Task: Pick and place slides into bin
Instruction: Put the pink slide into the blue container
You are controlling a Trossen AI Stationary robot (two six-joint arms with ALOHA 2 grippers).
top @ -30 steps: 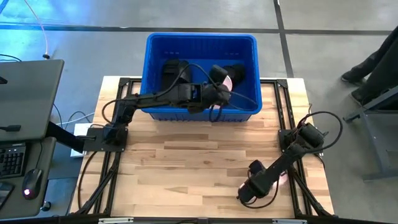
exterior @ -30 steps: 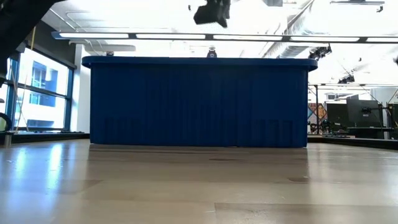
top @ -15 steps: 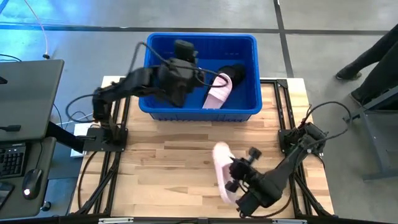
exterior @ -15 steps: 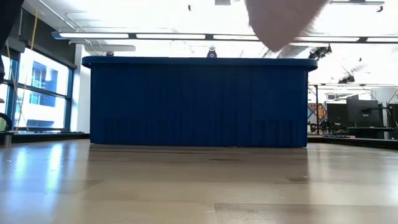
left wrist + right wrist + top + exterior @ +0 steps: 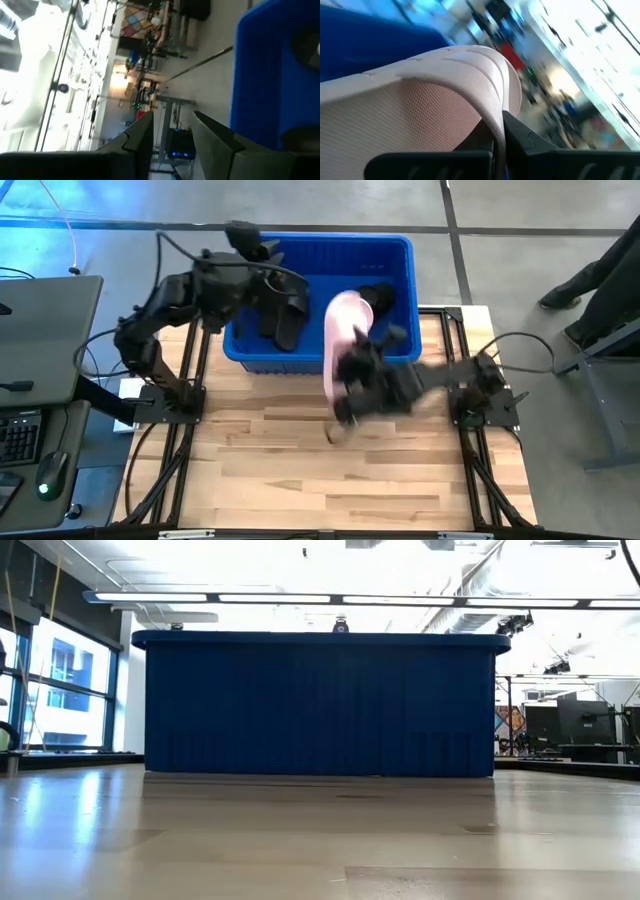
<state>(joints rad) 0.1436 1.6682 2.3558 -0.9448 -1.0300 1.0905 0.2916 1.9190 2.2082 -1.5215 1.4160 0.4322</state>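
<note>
My right gripper (image 5: 350, 375) is shut on a pale pink slide (image 5: 342, 330) and holds it above the near wall of the blue bin (image 5: 400, 255). The slide's wide strap (image 5: 445, 75) fills the right wrist view. Black slides (image 5: 285, 315) lie inside the bin, with another (image 5: 378, 295) at its right side. My left gripper (image 5: 250, 238) is open and empty, raised over the bin's far left corner. Its two fingers (image 5: 142, 135) show a gap, with the bin's wall (image 5: 270, 75) beside them. The low view shows only the bin (image 5: 320, 705). My right gripper holds the pale pink slide at the edge of its strap (image 5: 496, 117), where a dark finger (image 5: 522, 137) lies against it. The other finger shows on the strap's other side. The slide is lifted clear of the table, lying lengthwise from near to far over the bin's near wall (image 5: 300, 365).
The wooden table (image 5: 300, 470) lies in front of the bin. A desk with a keyboard and mouse (image 5: 40, 380) stands at the left. A person's legs (image 5: 600, 280) show beyond the table's right side.
My right gripper has risen from the table's near right corner with a pale pink slide and carried it toward the far edge, up to the bin. My left gripper has drawn back from over the bin's middle toward its far left corner, leaving the other pink slide in the bin.
</note>
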